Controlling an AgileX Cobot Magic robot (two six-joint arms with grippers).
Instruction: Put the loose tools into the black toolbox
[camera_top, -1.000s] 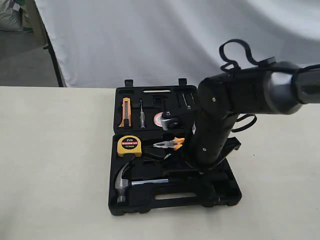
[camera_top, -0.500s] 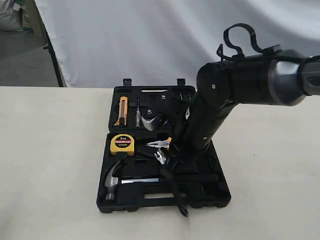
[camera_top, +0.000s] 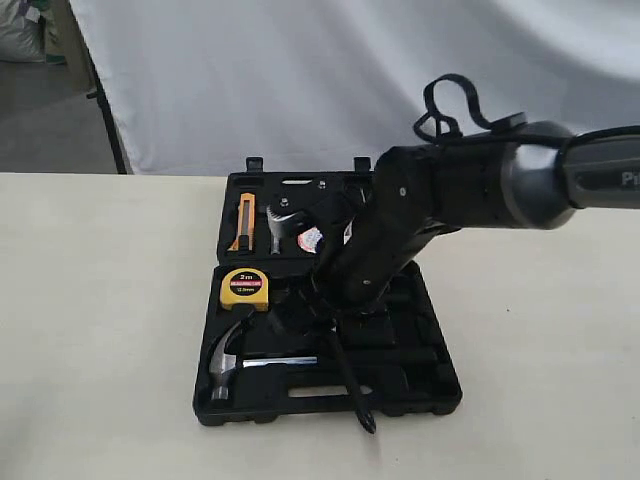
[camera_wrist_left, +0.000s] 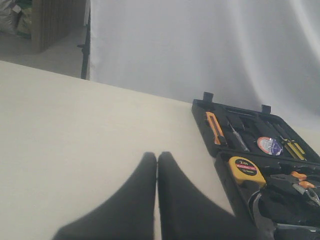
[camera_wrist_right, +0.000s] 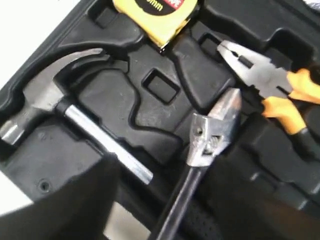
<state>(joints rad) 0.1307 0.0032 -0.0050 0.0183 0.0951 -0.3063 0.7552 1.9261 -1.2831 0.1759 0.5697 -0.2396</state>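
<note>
The black toolbox (camera_top: 440, 398) (camera_wrist_left: 202, 116) lies open on the table. The claw hammer (camera_top: 232, 364) (camera_wrist_right: 47, 97) rests in the near half. The tape roll (camera_top: 310, 238) (camera_wrist_left: 270, 145) sits in the far half. The adjustable wrench (camera_top: 352, 392) (camera_wrist_right: 214, 131) lies slanted across the near half, its black handle poking past the front rim. My right gripper (camera_wrist_right: 170, 190) hangs low over it, jaws wide apart on either side of the handle, with a gap showing beside it. My left gripper (camera_wrist_left: 157, 159) is shut and empty over bare table beside the box.
In the box are a yellow tape measure (camera_top: 245, 288) (camera_wrist_right: 155, 12), orange-handled pliers (camera_wrist_right: 272, 82) (camera_wrist_left: 296, 181), an orange knife (camera_top: 246, 222) and a screwdriver (camera_top: 275, 228). A white cloth backdrop (camera_top: 300, 80) hangs behind the table.
A second ago the wrench was hidden; then the box slid left and the wrench showed lying across it. Since then my right arm has swung left; the wrench stayed put.
</note>
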